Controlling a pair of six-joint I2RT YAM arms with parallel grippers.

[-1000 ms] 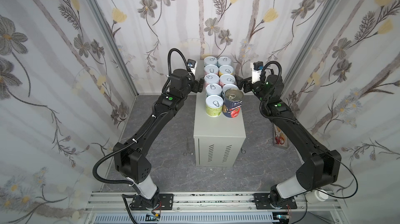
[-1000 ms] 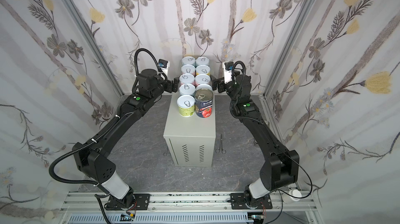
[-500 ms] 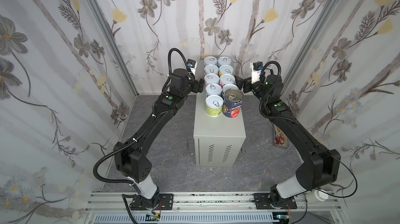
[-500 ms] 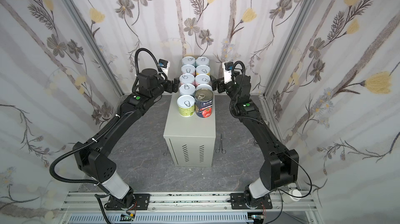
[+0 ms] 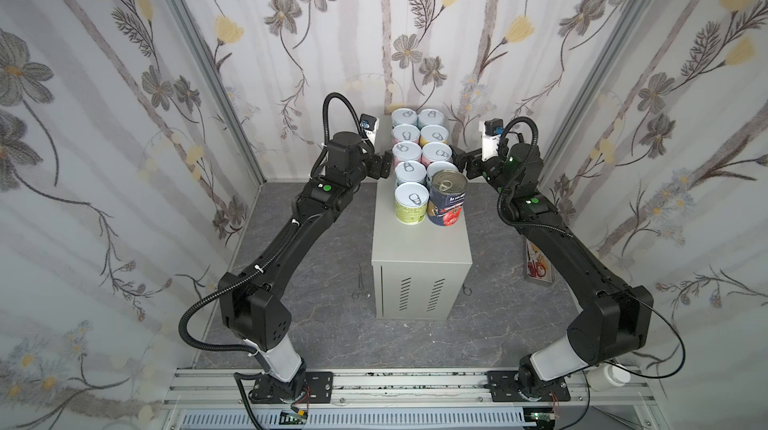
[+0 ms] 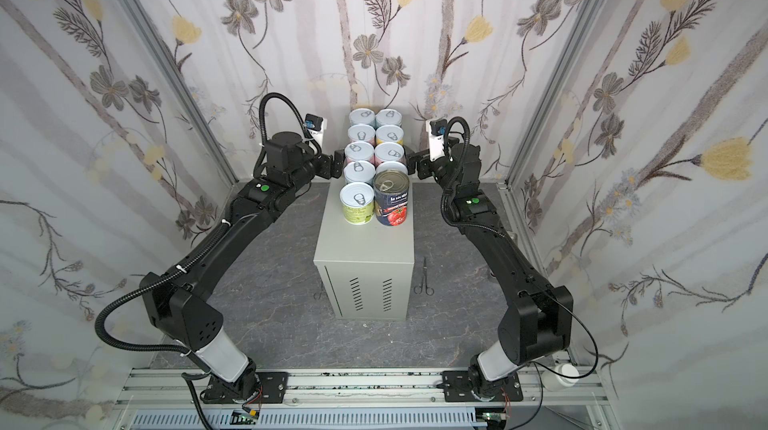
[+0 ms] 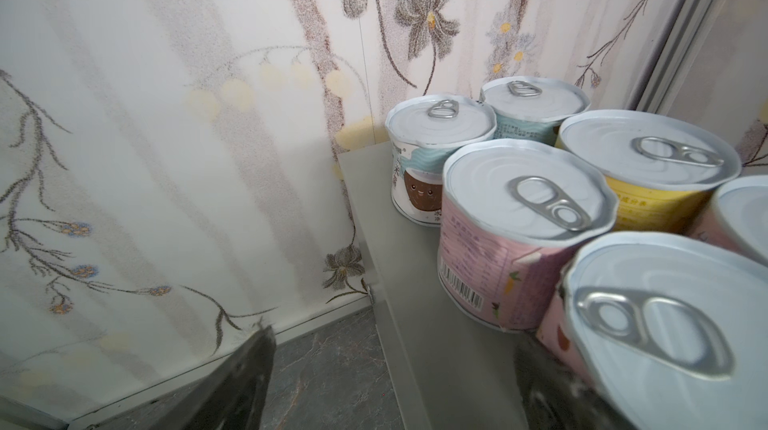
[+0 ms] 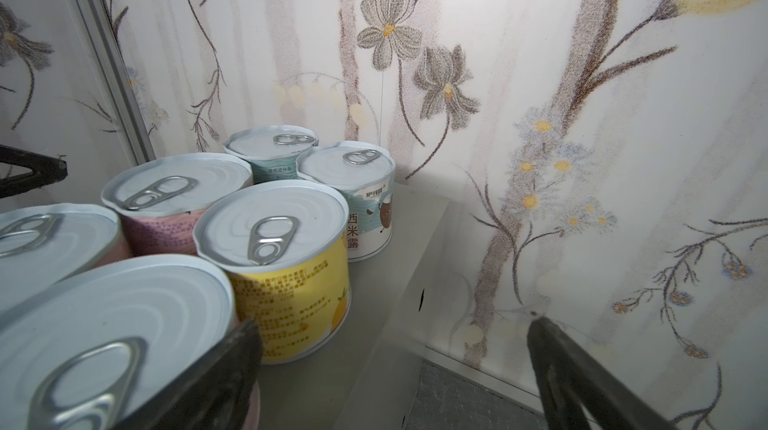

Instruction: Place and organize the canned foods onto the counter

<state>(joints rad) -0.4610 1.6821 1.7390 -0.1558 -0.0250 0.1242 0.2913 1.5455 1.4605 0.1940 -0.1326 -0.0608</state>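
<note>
Ten canned foods (image 5: 436,153) stand in two close columns at the back of the counter (image 5: 420,249). The front tomato can (image 5: 446,204) shows tomatoes and a name starting "la". A pale-blue can (image 8: 368,216) reads "西米露". The left gripper (image 5: 385,165) and right gripper (image 5: 459,162) flank the rows, both spread wide and empty.

the cans (image 5: 409,149) stand in two rows on the counter (image 5: 422,245), toward its back; the tomato can (image 5: 446,203) ends the right row in front.
</note>
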